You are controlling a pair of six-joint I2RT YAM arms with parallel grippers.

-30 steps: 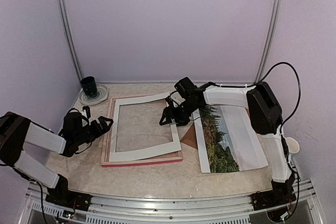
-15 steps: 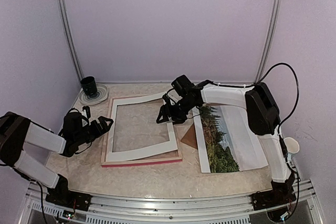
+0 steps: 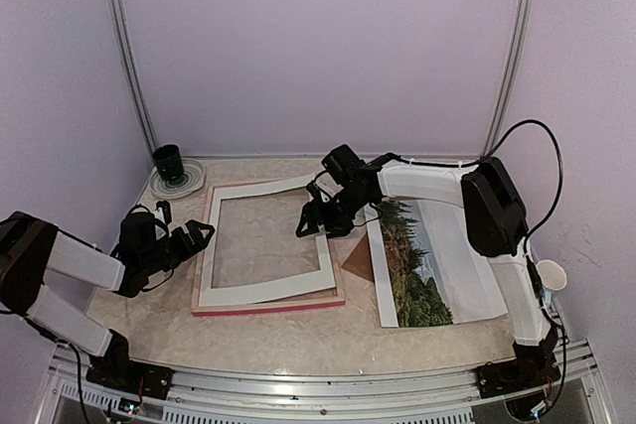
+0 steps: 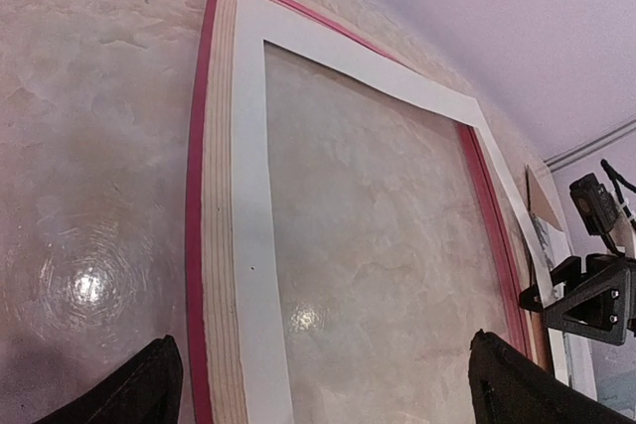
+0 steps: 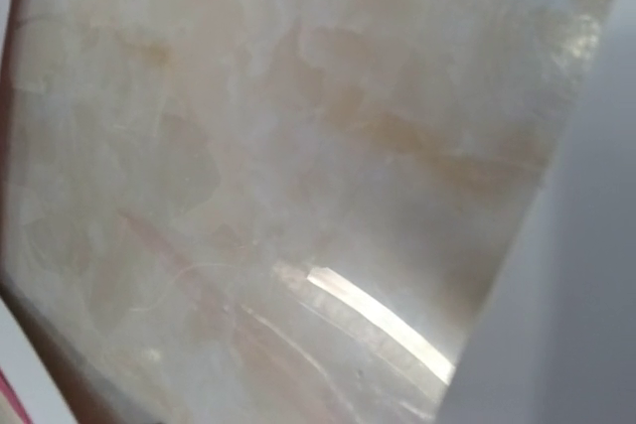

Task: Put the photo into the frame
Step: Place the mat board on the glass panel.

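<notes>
Because the thin paper landscape photo (image 3: 409,263) looks light and floppy, take it by its white margin. The left claw (image 3: 199,235) stands wide apart; for the right claw (image 3: 313,225), I cannot tell.

This is looking like a robotics lab test booth; plain lilac wall panels (image 3: 318,47) are closing it in on three sides, with aluminium uprights (image 3: 126,57) running up the back corners; a marble-patterned table (image 3: 298,330) is filling the whole floor of the booth; a left arm (image 3: 75,257) and a right arm (image 3: 427,183), white and black, are sitting bolted by a metal rail (image 3: 318,381) along the near edge; a black cable (image 3: 540,120) is looping loose behind the right arm.
</notes>
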